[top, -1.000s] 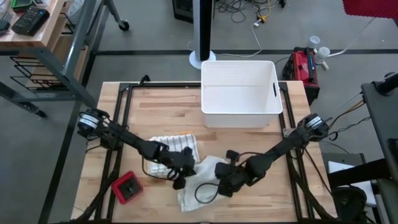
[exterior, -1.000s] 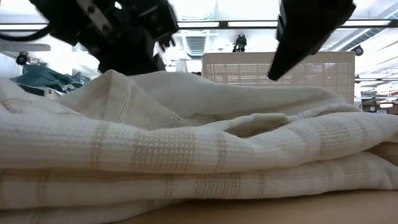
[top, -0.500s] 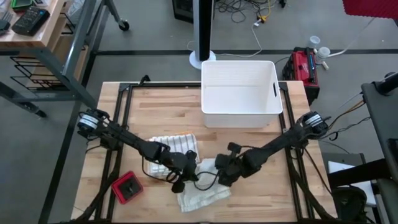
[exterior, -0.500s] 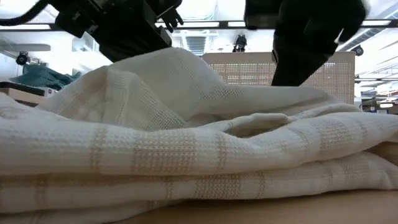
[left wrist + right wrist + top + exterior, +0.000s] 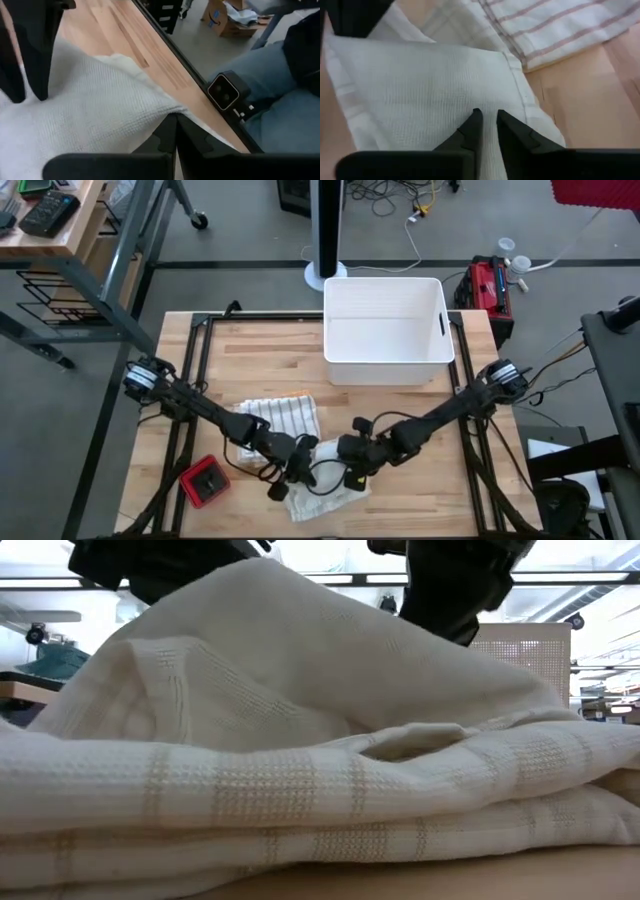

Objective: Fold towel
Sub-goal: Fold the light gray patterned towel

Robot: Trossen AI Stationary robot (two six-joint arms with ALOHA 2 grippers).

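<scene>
A white towel (image 5: 325, 492) with pale stripes lies near the table's front edge, folded in layers (image 5: 320, 790), and its top layer rises like a tent (image 5: 250, 650). My left gripper (image 5: 175, 131) is at the towel's left side (image 5: 288, 476), shut on the cloth. My right gripper (image 5: 488, 120) hovers over the towel's right part (image 5: 350, 460). Its fingertips stand a little apart above a flat layer, and I cannot tell whether they touch it. A second, brown-striped towel (image 5: 285, 418) lies folded just beyond. My left gripper pinches an edge of the white towel's top layer (image 5: 167, 107) between its two shut fingers, slanting down from the table's left. The held layer is raised off the pile and slopes down to the layers lying on the table (image 5: 300, 840).
A white bin (image 5: 385, 330) stands at the table's far edge, right of centre. A red block (image 5: 205, 483) lies at the front left. The low camera (image 5: 225, 91) sits on the front frame rail, close to the towel. Bare wood (image 5: 250, 350) stretches at the far left.
My right gripper has barely moved, and the towel still covers about the same patch. My left gripper has shifted a little toward the near edge and upward. The top layer stands higher than before.
</scene>
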